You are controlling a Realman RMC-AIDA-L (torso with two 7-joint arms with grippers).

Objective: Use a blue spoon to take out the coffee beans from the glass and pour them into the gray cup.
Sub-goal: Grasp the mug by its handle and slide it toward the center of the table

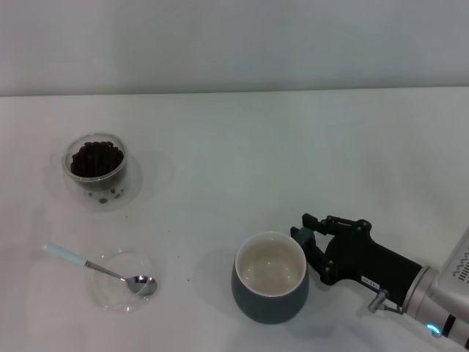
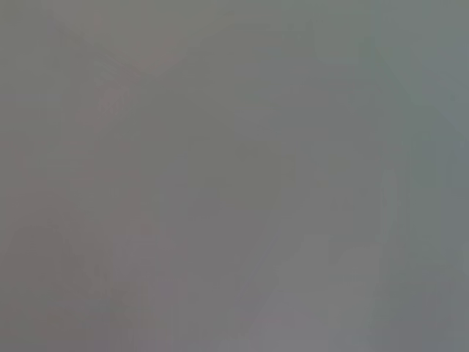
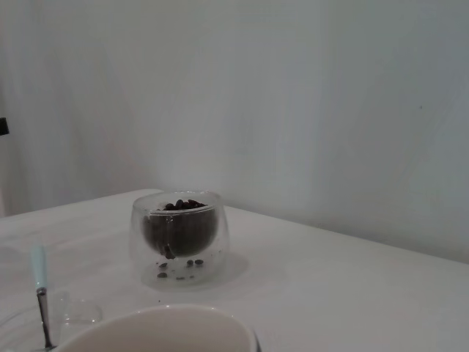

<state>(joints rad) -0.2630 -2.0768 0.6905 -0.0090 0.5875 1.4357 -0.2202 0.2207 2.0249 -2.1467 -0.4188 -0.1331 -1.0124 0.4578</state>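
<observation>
White table [image 1: 242, 139] seen from the head camera. The right gripper [image 1: 305, 233] sits low at the near right, just beside the gray cup [image 1: 270, 287], on the side of its rim; its fingers [image 1: 314, 220] are nearly closed, holding the cup. The cup's cream inside looks empty. The glass [image 1: 96, 170], filled with coffee beans [image 1: 95, 158], stands at the far left, well apart from the cup. The blue spoon [image 1: 95, 268] rests with its bowl in a shallow clear dish [image 1: 121, 280] at the near left, handle pointing outward left. The left gripper is not seen.
</observation>
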